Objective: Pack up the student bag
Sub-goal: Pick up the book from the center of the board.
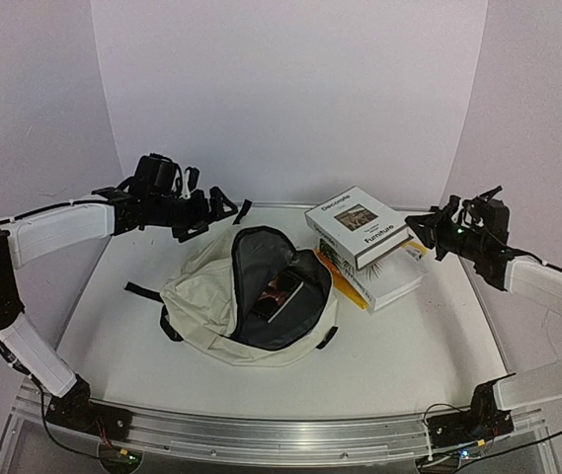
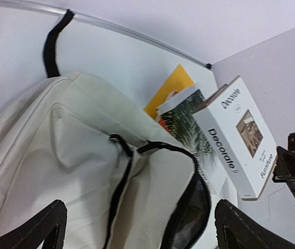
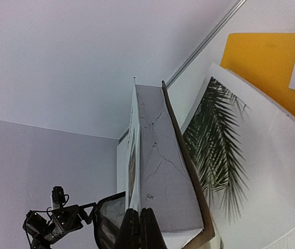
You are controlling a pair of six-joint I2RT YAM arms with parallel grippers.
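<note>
Slack cream fabric bag (image 1: 197, 296) (oval-mouthed, black-lined); left claw (image 2: 142, 231) released, right claw (image 3: 139, 228) clenched.

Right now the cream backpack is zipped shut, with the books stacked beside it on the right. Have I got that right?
Not quite. The cream backpack is unzipped, not shut. Its mouth gapes wide open, as the top external view shows. The rest holds: the books are stacked beside it on the right of that view.
</note>
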